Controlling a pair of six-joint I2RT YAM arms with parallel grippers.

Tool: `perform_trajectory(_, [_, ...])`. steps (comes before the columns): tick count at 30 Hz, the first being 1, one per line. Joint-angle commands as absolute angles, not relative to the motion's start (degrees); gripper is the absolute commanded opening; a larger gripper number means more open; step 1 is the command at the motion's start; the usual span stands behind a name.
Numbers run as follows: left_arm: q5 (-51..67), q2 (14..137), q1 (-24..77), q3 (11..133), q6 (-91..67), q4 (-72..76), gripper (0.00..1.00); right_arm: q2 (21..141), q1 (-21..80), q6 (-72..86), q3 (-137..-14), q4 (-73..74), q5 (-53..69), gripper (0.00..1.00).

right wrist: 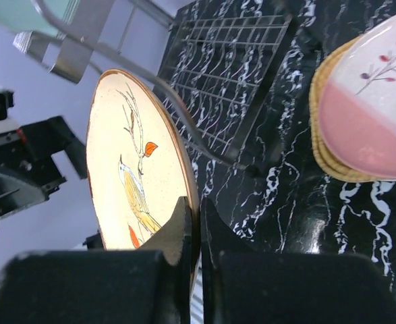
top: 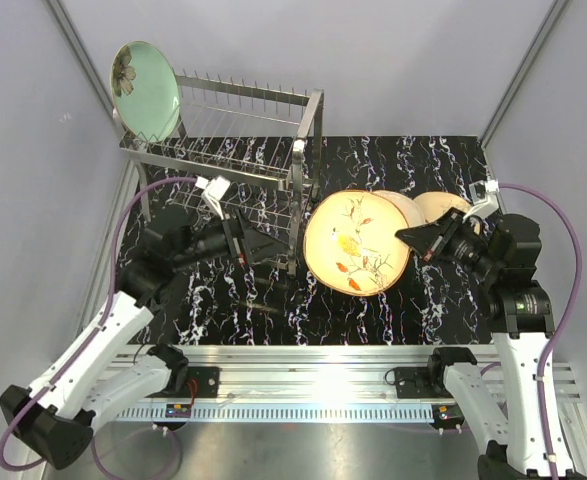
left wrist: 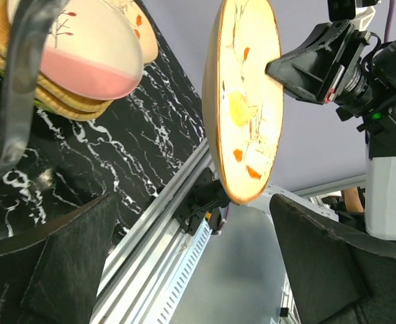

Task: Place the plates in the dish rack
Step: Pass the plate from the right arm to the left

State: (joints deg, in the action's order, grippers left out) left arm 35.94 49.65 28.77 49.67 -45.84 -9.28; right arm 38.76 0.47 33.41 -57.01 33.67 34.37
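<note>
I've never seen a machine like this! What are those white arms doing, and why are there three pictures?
These are two robot arms at a black table. One picture looks down from above; the other two come from little cameras on each wrist. The right hand is pinching a cream plate with a bird by its rim, holding it up on edge. The left hand is wide open, holding nothing. A green plate already stands in the silver dish rack. Two more plates wait nearby, a pink-and-white one on a stack of woven mats.
</note>
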Motion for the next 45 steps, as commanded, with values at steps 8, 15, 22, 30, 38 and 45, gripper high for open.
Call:
perform_trajectory(8, [25.6,57.8,41.6,51.3,-51.1,3.4,0.99,37.9,0.6,38.2,-55.6,17.4,49.6,0.00])
perform_trajectory(15, [24.8,64.5,48.1,53.5,-54.1,11.7,0.74,37.9,1.2,37.0,-54.7,17.2,49.0,0.00])
perform_trajectory(22, [23.6,64.2,48.4,54.1,-54.1,14.1,0.25,37.8,1.5,36.4,-52.7,16.3,48.6,0.00])
perform_trajectory(30, [23.6,64.3,48.5,55.6,-53.4,13.8,0.00,38.1,2.9,34.6,-48.7,14.1,47.6,0.19])
perform_trajectory(38, [19.1,61.2,48.5,56.6,-49.8,9.2,0.00,39.1,2.9,32.6,-49.2,15.6,46.5,0.69])
perform_trajectory(45, [16.7,58.9,48.5,61.4,-44.1,3.1,0.00,38.5,2.9,29.0,-49.8,21.9,39.4,0.86])
